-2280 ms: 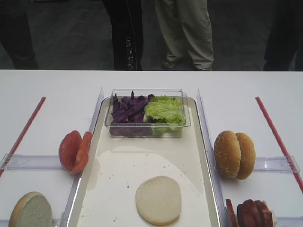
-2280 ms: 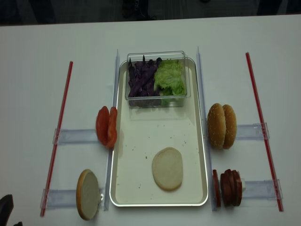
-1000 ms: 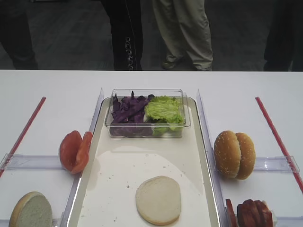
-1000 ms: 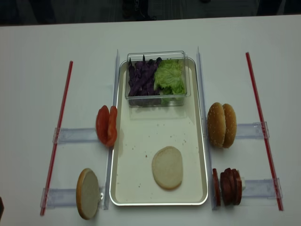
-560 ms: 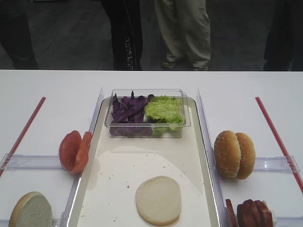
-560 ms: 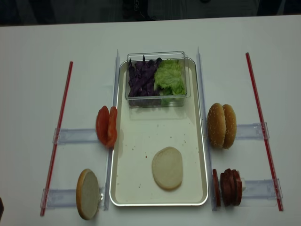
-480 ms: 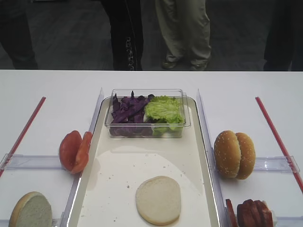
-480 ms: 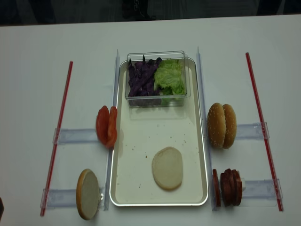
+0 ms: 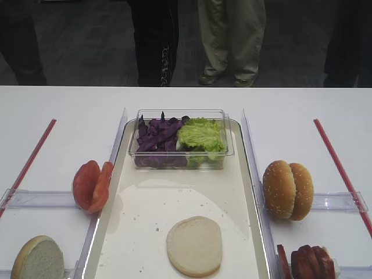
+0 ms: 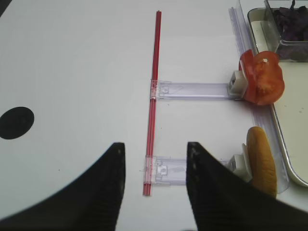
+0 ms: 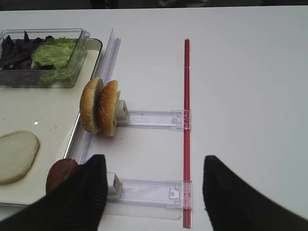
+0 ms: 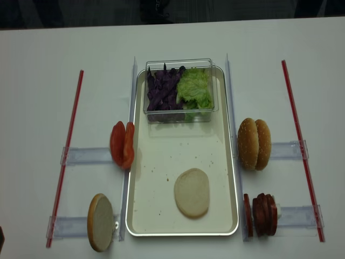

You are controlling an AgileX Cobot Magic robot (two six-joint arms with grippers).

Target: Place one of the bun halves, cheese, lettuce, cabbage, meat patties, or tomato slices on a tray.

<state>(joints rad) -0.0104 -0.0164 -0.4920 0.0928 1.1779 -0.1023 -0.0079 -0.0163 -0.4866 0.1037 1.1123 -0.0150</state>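
Bun half [image 12: 192, 192] lies flat on the tray [image 12: 161, 221], ahead of both grippers. Left gripper [image 10: 154, 190] has its fingers [image 10: 96, 192] spread apart, empty, above the bare table [image 10: 72, 72]; a second bun half [image 10: 261, 161] stands on edge to its front right, tomato slices [image 10: 260, 77] beyond. Right gripper [image 11: 154, 192] is likewise spread, gripping nothing; meat patties [image 11: 60, 173] sit just beside its left finger, and the tray's bun half lies farther left.

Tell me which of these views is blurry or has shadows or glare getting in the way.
Both wrist views: dark, out-of-focus fingers fill the bottom edge. First exterior high view: a curved shadow edge crosses the tray, and the background is dim. Realsense view: even light, slightly soft, faint shine on the tray rim.
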